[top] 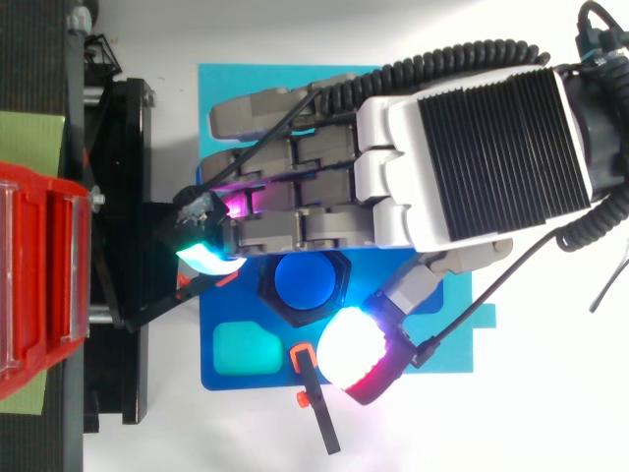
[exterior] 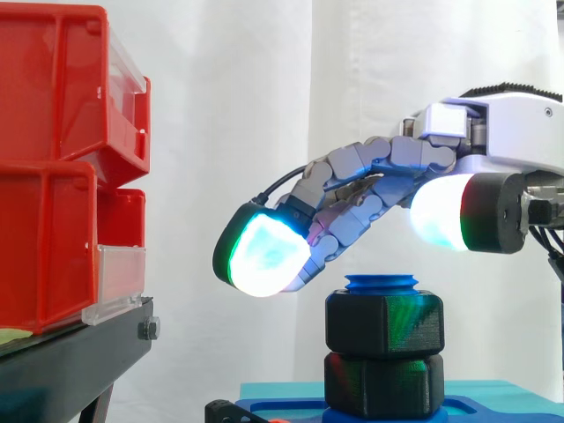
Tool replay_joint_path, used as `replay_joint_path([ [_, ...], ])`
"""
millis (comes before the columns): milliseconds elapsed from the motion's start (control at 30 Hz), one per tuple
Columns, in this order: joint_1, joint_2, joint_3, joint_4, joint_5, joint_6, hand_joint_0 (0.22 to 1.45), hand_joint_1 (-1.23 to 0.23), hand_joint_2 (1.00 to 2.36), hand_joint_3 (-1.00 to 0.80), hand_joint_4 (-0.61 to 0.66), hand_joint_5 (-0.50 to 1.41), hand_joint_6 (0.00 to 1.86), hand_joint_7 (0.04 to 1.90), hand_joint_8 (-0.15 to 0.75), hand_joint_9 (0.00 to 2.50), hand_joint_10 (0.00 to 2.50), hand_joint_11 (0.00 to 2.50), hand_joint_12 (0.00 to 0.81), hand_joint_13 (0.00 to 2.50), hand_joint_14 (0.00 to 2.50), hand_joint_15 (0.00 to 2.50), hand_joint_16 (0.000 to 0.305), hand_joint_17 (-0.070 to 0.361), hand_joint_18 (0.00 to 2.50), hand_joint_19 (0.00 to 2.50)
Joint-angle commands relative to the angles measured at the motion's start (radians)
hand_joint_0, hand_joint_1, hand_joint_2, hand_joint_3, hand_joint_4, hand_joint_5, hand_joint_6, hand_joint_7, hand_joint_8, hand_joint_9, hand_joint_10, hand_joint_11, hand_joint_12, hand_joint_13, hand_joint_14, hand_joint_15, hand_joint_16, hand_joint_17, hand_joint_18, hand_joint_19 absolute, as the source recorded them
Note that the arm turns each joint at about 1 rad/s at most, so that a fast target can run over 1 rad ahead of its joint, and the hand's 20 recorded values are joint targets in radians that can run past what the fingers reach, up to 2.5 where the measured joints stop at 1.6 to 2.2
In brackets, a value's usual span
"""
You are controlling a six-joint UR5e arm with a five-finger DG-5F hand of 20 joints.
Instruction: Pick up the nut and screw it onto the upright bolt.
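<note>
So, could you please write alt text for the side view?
The robot hand hangs open just above a black nut on a blue bolt, with another black hexagonal block beneath. Red bins stand at left.

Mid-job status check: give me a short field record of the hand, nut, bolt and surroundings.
hand: open, fingers relaxed, hovering over the bolt
nut: black hex, already on the bolt, not grasped
bolt: blue, upright, tip showing above the nut
below nut: second black hex piece
base: blue plate
nearby: red bins on a black stand, left in the side view
</note>
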State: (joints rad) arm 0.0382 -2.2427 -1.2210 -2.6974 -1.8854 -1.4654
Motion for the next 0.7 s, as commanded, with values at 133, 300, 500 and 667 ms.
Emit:
replay_joint_path([
  [133, 0.0, 0.0, 0.0, -0.019, 0.0, 0.0, 0.5, -0.26, 1.0, -0.5, 0.16, -0.1, 0.5, 0.7, 0.178, 0.65, 0.0, 0.0, 0.206, 0.57, 0.0, 0.0, 0.024, 0.055, 0.25, 0.01],
  [300, -0.001, 0.0, 0.0, -0.027, 0.0, 0.0, 0.5, -0.27, 1.0, -0.5, 0.16, -0.1, 0.5, 0.73, 0.182, 0.65, 0.0, 0.0, 0.208, 0.58, 0.0, 0.0, 0.024, 0.055, 0.26, 0.01],
  [500, -0.001, 0.0, -0.002, -0.033, 0.0, 0.0, 0.5, -0.28, 1.0, -0.5, 0.17, -0.09, 0.5, 0.71, 0.182, 0.66, 0.0, 0.0, 0.206, 0.59, 0.0, 0.0, 0.024, 0.055, 0.27, 0.02],
  [667, -0.003, 0.0, 0.0, -0.039, 0.0, -0.001, 0.5, -0.29, 1.0, -0.5, 0.17, -0.08, 0.5, 0.78, 0.185, 0.66, 0.0, 0.0, 0.203, 0.61, 0.0, 0.0, 0.025, 0.056, 0.28, 0.04],
])
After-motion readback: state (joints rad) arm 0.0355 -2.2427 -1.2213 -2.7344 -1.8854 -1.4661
